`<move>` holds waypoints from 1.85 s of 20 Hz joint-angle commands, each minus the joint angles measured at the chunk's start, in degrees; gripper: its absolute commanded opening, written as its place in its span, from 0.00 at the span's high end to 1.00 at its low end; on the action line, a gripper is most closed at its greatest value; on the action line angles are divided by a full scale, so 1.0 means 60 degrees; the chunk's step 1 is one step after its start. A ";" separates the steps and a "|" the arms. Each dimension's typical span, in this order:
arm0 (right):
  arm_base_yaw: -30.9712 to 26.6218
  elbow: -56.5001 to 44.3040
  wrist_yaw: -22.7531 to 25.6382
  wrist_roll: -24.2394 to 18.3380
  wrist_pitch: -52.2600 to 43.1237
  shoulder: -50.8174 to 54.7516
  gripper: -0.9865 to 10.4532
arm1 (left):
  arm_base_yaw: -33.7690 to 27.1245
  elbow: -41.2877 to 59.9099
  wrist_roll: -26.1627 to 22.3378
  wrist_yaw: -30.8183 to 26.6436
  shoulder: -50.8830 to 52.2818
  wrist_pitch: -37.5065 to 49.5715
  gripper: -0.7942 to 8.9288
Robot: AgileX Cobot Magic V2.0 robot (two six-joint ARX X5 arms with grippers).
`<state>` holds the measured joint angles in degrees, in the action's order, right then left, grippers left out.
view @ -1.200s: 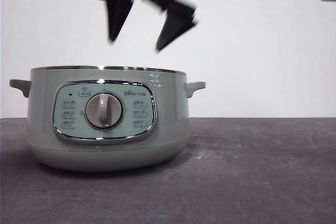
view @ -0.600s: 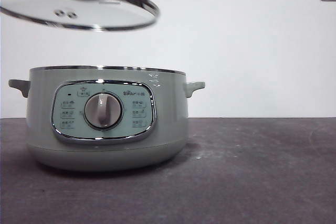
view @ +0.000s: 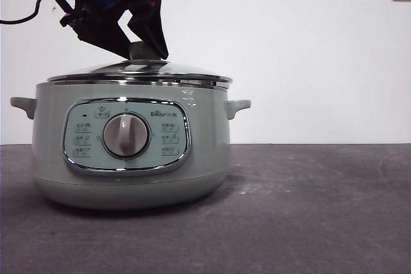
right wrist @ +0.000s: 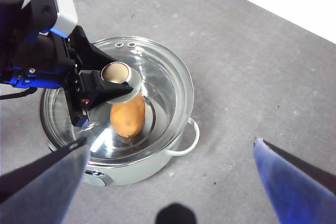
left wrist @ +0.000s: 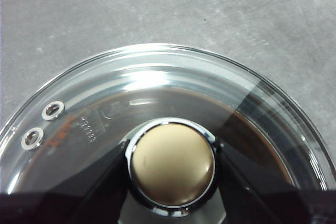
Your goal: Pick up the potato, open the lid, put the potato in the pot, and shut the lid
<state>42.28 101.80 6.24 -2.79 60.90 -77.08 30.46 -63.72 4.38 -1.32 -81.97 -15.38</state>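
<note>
the left gripper (view: 142,52) is clamped on the knob (left wrist: 172,163) of the lid (view: 140,71), one black jaw on each side of it. the lid sits on the rim of the pot (view: 131,142), which stands on the grey table (view: 308,210). through the glass the potato (right wrist: 127,115) lies inside the pot. the right gripper (right wrist: 173,174) hangs high above the table, jaws spread wide and holding nothing.
</note>
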 commanded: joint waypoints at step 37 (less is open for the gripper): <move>-0.0117 -0.5876 0.1308 0.1093 -0.3657 0.2248 0.92 | 0.0743 0.0521 -0.0240 -0.1537 0.5224 -0.2932 0.93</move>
<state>41.58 67.61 13.72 2.37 39.44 -63.64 34.65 -61.08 3.88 -10.26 -50.61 -33.06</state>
